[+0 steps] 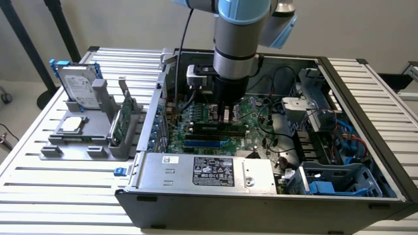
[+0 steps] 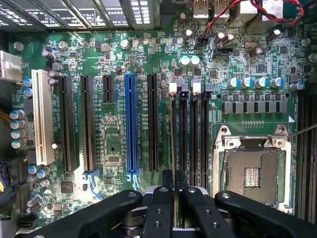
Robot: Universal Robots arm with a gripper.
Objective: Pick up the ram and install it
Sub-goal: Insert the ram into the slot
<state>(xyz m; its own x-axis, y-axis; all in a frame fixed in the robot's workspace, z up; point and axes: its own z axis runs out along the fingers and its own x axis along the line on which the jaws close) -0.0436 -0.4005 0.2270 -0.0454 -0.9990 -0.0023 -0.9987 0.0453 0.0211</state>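
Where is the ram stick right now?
The ram lies seated in a slot on the motherboard inside the open computer case, directly below the gripper, near the middle of the exterior view.

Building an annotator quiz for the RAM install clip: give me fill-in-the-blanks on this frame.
The claw is shut on the ___. Beside the white expansion slot and the black ones, one slot is ___. The hard drive stands ___ the computer case.
Missing words: ram; blue; outside.
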